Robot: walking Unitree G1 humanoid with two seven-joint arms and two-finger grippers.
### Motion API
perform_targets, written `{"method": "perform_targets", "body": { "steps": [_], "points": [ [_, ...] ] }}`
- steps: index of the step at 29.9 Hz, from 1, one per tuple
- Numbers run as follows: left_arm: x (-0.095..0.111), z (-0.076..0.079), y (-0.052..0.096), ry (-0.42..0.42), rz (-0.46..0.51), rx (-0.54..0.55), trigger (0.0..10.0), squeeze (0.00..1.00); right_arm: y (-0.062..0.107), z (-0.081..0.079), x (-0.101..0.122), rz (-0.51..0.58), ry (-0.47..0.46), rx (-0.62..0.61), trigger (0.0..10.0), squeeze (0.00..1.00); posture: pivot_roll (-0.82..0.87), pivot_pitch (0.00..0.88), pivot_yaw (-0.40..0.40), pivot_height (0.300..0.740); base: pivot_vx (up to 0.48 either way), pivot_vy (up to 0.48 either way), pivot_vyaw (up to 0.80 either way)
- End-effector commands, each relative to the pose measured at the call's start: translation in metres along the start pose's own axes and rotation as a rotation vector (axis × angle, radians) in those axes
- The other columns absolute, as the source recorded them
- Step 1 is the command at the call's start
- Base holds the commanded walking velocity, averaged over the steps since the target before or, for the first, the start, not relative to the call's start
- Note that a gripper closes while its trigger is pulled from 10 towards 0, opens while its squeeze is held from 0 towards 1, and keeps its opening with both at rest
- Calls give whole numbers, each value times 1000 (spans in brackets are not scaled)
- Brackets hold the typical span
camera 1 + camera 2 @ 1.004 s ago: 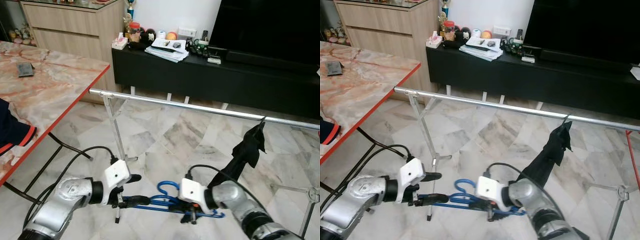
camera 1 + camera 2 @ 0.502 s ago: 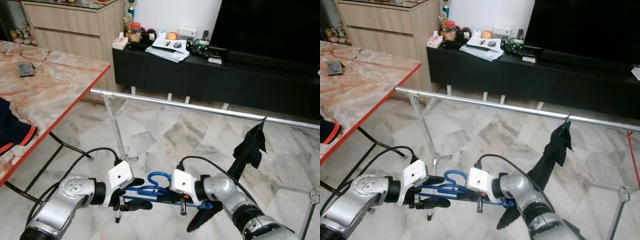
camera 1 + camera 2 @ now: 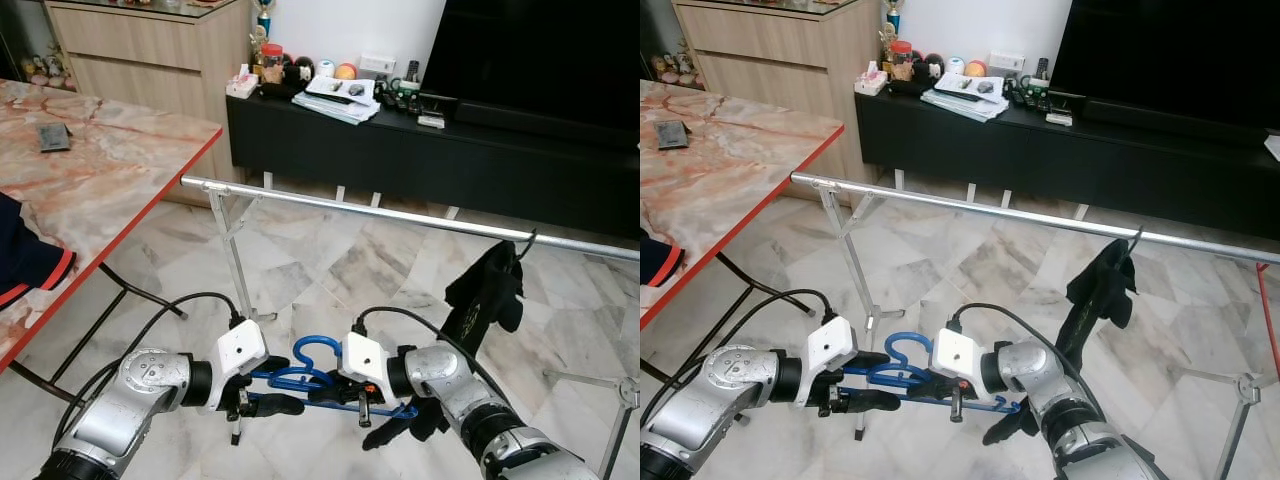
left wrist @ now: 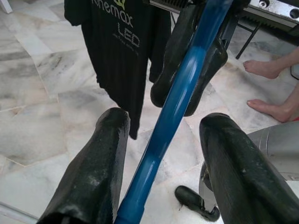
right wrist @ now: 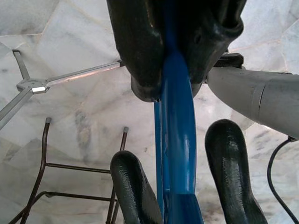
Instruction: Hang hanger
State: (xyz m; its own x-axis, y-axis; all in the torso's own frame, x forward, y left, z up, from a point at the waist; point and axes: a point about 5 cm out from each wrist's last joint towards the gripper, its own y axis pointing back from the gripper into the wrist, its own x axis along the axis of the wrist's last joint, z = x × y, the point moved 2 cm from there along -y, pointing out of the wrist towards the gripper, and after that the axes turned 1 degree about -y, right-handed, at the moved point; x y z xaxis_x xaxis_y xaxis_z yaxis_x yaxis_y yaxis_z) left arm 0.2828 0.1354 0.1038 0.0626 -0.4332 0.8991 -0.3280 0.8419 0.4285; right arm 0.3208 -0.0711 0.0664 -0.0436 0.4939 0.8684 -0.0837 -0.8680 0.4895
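Both the left gripper (image 3: 262, 390) and right gripper (image 3: 345, 392) are each open around the blue hanger (image 3: 310, 375), and the right one has lifted its end slightly (still well below the rail (image 3: 400, 215)).

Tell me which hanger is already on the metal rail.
The one carrying the black garment, hooked on the rail toward the robot's right. The blue hanger is bare and held low between both grippers, below the rail.

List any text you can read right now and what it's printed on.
"LED" on the black T-shirt hanging behind the blue hanger.
"...nemax" above it on the same shirt, its start cut off by the picture's edge.
Papers and small items on the black TV console: too small to read.
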Motion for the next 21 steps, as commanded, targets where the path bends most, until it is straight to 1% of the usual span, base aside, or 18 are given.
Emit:
{"method": "perform_targets", "body": {
  "steps": [1,21],
  "points": [
    [-1,3,-4,0,-12,-25,0,0,4,9,11,41,12,-31,10000,0,160,46,-127,740,0,0,0],
    [-1,2,-5,9,-7,-28,0,0,5,12,15,52,10,-33,10000,0,156,45,-128,740,0,0,0]
  ]
}}
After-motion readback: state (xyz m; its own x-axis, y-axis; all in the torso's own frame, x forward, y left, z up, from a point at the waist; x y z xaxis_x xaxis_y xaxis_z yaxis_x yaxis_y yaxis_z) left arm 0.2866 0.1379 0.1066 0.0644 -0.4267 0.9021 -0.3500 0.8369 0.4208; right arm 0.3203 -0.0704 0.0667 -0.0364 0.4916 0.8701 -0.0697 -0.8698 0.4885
